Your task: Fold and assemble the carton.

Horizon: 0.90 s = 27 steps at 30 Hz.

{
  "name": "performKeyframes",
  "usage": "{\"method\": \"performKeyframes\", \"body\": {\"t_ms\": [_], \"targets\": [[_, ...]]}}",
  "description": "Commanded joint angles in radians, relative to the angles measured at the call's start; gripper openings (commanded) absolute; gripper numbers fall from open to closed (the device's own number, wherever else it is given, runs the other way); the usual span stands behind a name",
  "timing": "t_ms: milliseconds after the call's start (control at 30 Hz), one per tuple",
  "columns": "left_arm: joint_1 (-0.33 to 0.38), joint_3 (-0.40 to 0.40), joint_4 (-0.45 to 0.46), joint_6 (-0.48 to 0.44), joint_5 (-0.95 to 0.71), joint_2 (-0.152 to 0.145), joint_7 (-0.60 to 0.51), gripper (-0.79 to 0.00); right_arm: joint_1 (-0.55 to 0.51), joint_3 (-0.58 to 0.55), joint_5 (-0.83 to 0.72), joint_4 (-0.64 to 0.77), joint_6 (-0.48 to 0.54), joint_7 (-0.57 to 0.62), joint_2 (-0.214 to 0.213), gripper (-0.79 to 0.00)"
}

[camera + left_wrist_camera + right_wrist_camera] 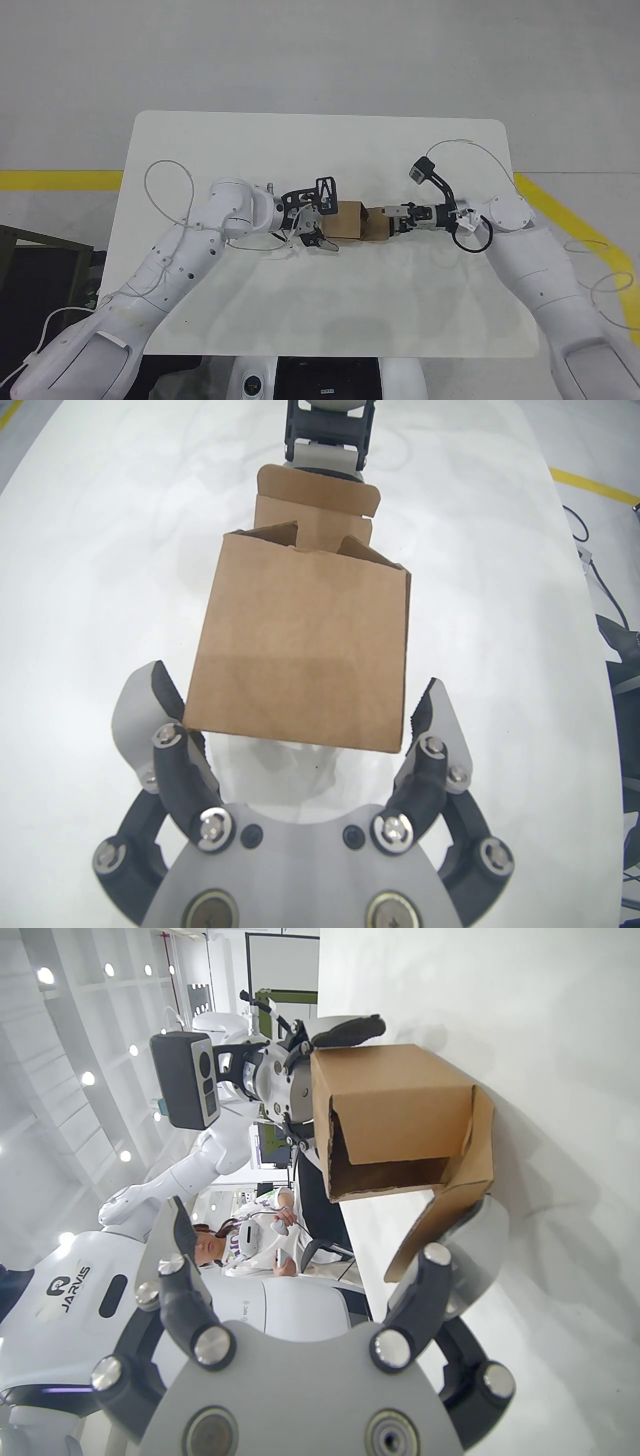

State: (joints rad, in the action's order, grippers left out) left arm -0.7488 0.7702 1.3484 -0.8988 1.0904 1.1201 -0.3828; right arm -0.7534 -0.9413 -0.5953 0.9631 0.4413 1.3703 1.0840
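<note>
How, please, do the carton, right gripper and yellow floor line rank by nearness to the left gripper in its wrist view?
1. carton, at the left gripper.
2. right gripper, at carton's far end.
3. yellow floor line, beyond the table.

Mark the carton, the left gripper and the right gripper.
carton (300,660): left wrist view, middle of its broad brown panel.
left gripper (295,712): left wrist view, midway between its fingertips, at the carton's near end.
right gripper (330,1210): right wrist view, midway between its spread fingertips.
</note>
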Motion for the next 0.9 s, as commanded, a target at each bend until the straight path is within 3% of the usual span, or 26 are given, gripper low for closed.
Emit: {"method": "performKeyframes", "body": {"t_ms": [0, 867], "targets": [[-0.001, 0.002, 0.002, 0.000, 0.000, 0.000, 0.000, 0.000, -0.001, -0.004, -0.011, 0.007, 0.004, -0.003, 0.002, 0.000], [-0.007, 0.013, 0.003, -0.008, 0.005, 0.005, -0.007, 0.000, 0.003, 0.019, -0.110, 0.026, 0.036, -0.028, 0.049, 0.000]]}}
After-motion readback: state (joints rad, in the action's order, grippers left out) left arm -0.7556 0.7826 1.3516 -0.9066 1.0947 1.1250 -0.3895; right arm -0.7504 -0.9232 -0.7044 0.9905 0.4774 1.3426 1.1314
